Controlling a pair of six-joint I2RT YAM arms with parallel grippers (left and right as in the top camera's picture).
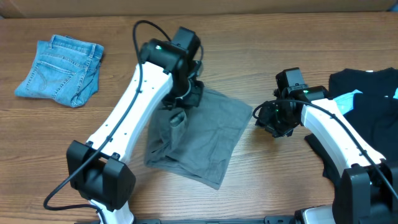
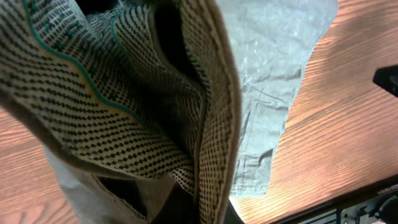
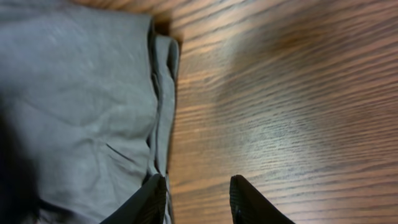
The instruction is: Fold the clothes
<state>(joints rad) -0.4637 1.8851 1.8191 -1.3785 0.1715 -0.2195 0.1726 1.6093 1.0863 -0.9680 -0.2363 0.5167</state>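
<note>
Overhead: wide grey-khaki cotton shorts lie mid-table on the brown wooden table, partly doubled and rumpled on the left. Left gripper is on their far-left part, clamped on a raised bunch of cloth. Right gripper hangs just beside the shorts' right edge. Small light-blue denim shorts sit folded at far left, well apart. Black garments are piled at the right.

Left wrist: the fingers are hidden. The grey-khaki shorts fill the view. A pale dotted inner lining is turned outward and hangs close to the lens. The flat leg lies on the wood beyond it.

Right wrist: the right gripper has its fingertips apart over bare wood, gripping nothing. The shorts' folded edge is just to their left.

Step in hand is probably the fold of the grey shorts, with one side pinched up. The next move likely calls for the right claw to take the right edge so that both can carry the cloth over and flatten it.
</note>
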